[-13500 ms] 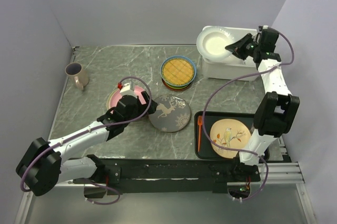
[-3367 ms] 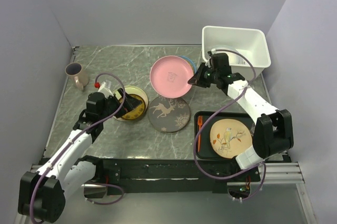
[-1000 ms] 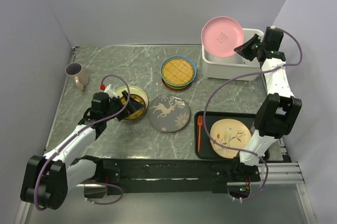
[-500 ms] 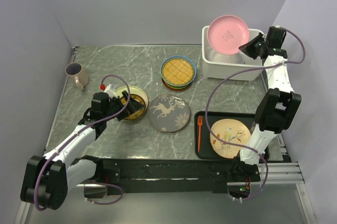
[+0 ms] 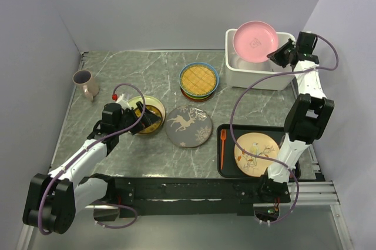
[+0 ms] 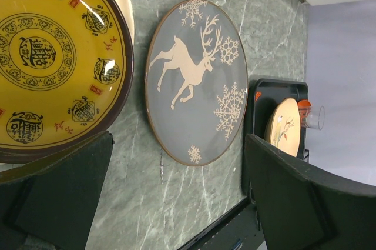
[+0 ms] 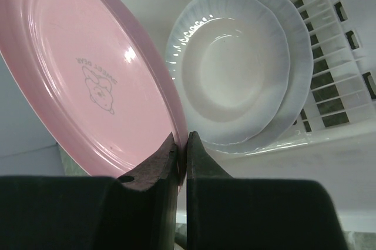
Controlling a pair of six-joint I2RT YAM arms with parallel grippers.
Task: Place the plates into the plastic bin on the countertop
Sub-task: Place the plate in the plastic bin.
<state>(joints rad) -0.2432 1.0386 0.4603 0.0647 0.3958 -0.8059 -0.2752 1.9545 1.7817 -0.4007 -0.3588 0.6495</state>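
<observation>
While the right gripper (image 7: 181,144) clamps its rim, the pink plate (image 5: 254,39) tilts over the plastic bin (image 5: 261,79), facing up-left.

Bin (image 5: 244,76) far right, plate stack (image 5: 199,79) left of it, tray (image 5: 230,169) before bin

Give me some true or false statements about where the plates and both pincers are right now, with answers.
1. The right pincer grips the pink plate by its rim, tilted over the bin. True.
2. The bin holds nothing. False: a white plate lies inside.
3. The deer plate sits on the tray. False: it lies on the countertop, left of the tray.
4. The left pincer is open. True.
5. A mug stands near the countertop's left edge. True.
</observation>
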